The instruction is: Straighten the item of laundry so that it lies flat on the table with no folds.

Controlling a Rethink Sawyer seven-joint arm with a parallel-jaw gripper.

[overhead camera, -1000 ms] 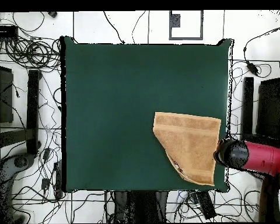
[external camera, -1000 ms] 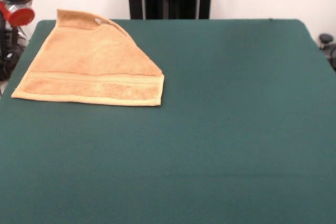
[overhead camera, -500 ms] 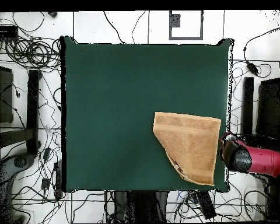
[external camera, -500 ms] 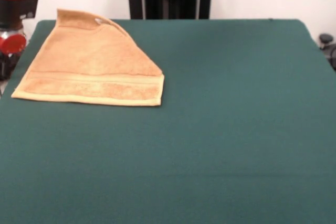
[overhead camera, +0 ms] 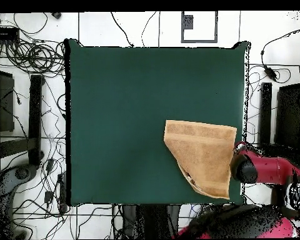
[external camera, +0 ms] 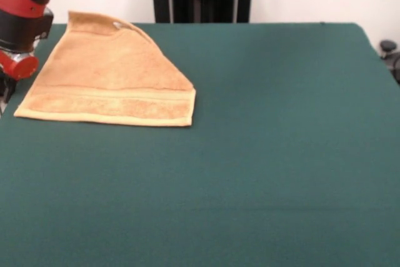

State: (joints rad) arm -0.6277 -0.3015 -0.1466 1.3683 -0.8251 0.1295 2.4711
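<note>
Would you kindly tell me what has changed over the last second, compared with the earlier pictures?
The arm has swung in beside the table's edge, closer to the towel: the front view shows more of it, lower, and more of its red body shows at the overhead view's bottom. Nothing was gripped or released. The towel lies unmoved, one corner folded over.

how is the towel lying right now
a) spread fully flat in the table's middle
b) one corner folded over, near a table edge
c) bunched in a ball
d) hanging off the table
b: the towel shows a diagonal folded edge and sits near one edge of the table, all of it on the cloth.
</note>
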